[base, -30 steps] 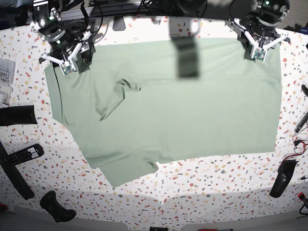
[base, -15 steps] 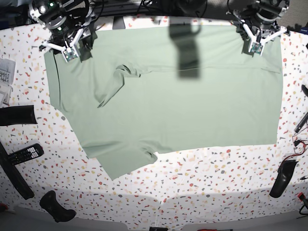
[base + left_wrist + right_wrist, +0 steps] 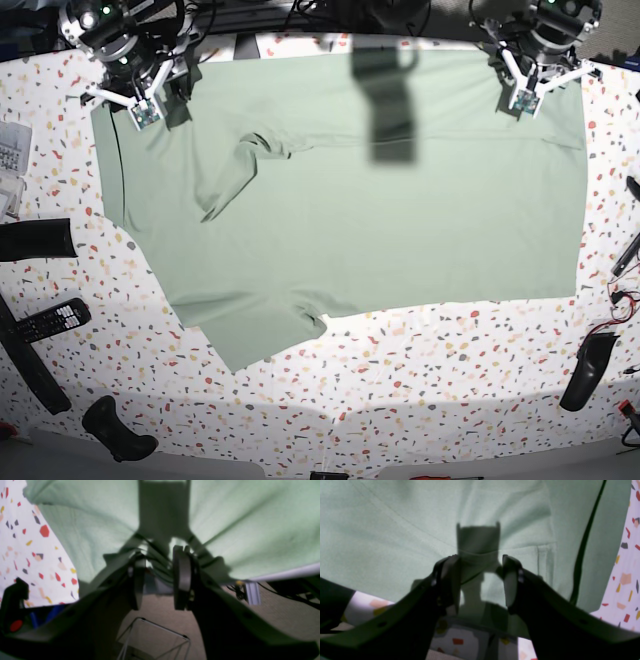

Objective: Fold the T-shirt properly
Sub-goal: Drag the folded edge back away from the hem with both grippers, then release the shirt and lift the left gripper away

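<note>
Both arms grip the far edge of the mint-green T-shirt (image 3: 380, 200) spread across the speckled table (image 3: 450, 380): left gripper (image 3: 527, 98) and right gripper (image 3: 143, 112) each pinch bunched fabric.

The T-shirt (image 3: 380, 200) is one plain pale mint green all over, with no print showing, only darker grey-green shadow patches near its far edge. Under it the table (image 3: 450, 380) is white terrazzo, speckled with small red, orange, yellow and dark grey chips. The right gripper (image 3: 143, 108) and the left gripper (image 3: 527, 98) have black bodies with white brackets and black fingers (image 3: 510, 585), and a black remote control (image 3: 48, 320) with pale buttons lies among other black items at the table's near edges.
</note>
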`<action>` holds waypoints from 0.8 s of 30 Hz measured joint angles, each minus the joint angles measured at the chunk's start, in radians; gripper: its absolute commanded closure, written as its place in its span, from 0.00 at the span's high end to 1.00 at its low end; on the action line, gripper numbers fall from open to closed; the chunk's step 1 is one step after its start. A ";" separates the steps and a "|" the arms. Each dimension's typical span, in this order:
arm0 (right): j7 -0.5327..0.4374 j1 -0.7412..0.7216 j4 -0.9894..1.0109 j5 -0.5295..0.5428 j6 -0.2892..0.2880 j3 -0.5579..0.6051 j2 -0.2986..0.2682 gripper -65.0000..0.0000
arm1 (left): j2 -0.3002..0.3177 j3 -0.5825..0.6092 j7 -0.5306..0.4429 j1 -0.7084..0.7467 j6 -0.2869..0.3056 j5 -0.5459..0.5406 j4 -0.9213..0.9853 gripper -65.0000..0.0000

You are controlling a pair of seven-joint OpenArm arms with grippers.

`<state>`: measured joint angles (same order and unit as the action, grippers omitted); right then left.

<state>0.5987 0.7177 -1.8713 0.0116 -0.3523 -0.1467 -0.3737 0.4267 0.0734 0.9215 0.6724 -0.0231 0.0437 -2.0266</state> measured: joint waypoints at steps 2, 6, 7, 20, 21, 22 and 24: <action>0.016 0.001 -0.011 0.000 0.000 0.000 0.000 0.41 | 0.000 0.000 -0.001 0.000 -0.004 0.010 -0.030 0.27; 0.026 0.006 -0.030 -0.008 0.001 0.000 0.000 0.41 | 0.000 0.000 -0.006 -0.002 -0.003 0.010 -0.058 0.27; 0.028 0.006 -0.034 -0.008 0.001 0.000 0.000 0.41 | 0.000 0.000 -0.008 -0.002 -0.003 0.010 -0.058 0.27; 0.053 0.006 -0.043 -0.010 0.002 0.000 -0.001 0.41 | -0.001 0.000 -0.105 -0.089 -0.005 0.007 0.011 0.27; 0.053 0.006 -0.043 -0.010 0.002 0.000 -0.001 0.41 | 0.000 0.000 -0.108 -0.111 -0.006 0.009 0.034 0.27; 0.053 0.007 -0.043 -0.010 0.002 0.000 -0.001 0.41 | -0.001 0.000 -0.108 -0.137 -0.006 0.008 0.063 0.27; 0.053 0.008 -0.043 -0.010 0.004 0.000 -0.001 0.41 | -0.003 0.001 -0.111 -0.184 -0.008 0.009 0.123 0.27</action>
<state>0.6518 0.7254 -1.9144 0.0013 -0.3481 -0.1467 -0.3744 0.4240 0.0746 0.8104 0.4881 -0.0315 0.0528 -1.9034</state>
